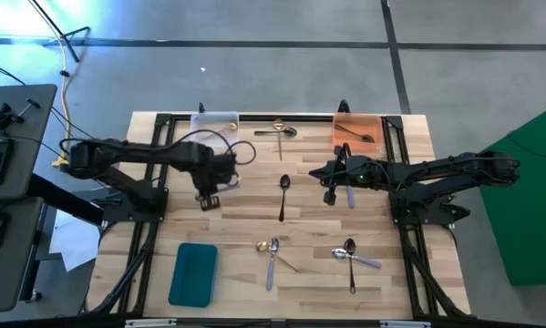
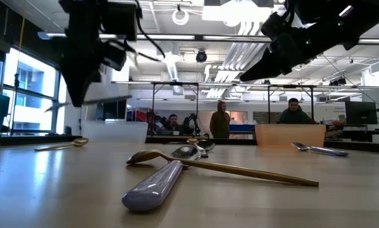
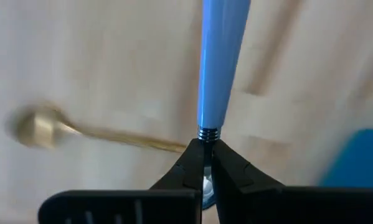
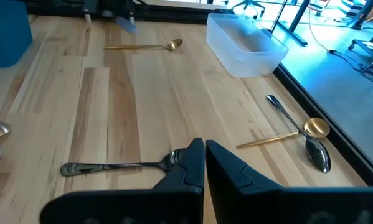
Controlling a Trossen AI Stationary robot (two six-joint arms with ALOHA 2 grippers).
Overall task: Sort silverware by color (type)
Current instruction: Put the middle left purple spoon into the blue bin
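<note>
Lilac-handled spoon point(image 3: 218, 62) pinched in closed left claw point(image 3: 206, 163); right claw point(image 4: 205, 155) closed, empty.

Wooden table point(image 1: 245, 228): spoons point(image 1: 283, 196), trays point(image 1: 193, 273)

There are three trays, a clear tray point(image 1: 216, 117), an orange tray point(image 1: 340, 138) and a teal tray point(image 1: 193, 273), plus at least three gold spoons point(image 4: 142, 45).

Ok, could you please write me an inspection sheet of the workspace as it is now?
surface: wooden table with clear tray, orange tray, teal tray.
job's things: spoons loose on table; black spoon in the middle; another in orange tray.
clutter: nothing seen.
grippers: left gripper shut on blue-handled spoon; right gripper shut, nothing seen in it.
cables: cable looped on left arm.
surroundings: people behind table.
</note>
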